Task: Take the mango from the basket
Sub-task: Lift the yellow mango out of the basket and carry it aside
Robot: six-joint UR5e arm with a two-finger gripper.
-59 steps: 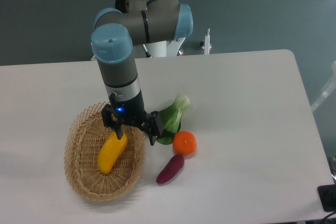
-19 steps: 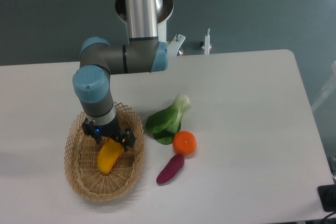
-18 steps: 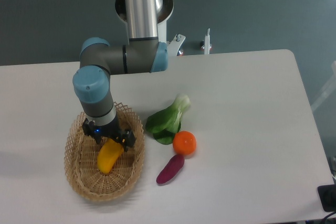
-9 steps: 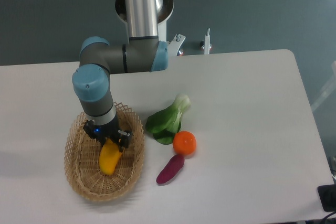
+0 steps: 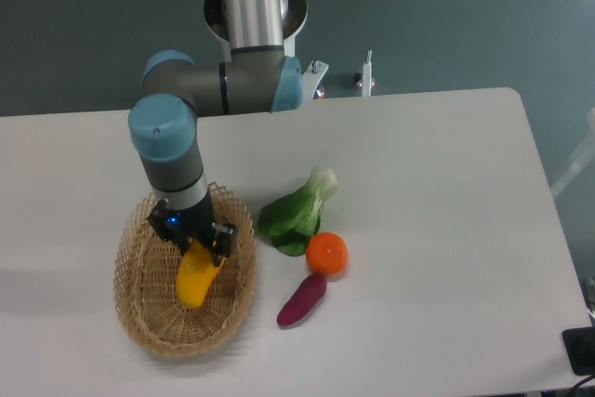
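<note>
The yellow-orange mango (image 5: 194,280) lies inside the large tan wicker basket (image 5: 139,313) at the front left of the table. My gripper (image 5: 196,246) reaches down into the basket and is shut on the mango's upper end. The mango hangs tilted under the fingers, its lower end pointing to the basket floor; I cannot tell whether it still touches the weave. The wrist hides the mango's top.
A green leafy vegetable (image 5: 296,215) lies just right of the basket. A round orange fruit (image 5: 326,254) and a dark purple oblong vegetable (image 5: 301,300) lie in front of it. The table's front edge is near the basket.
The gripper moved left over the basket, came down on the mango and closed on it. In the last half second the wrist and mango shifted slightly up and right.
</note>
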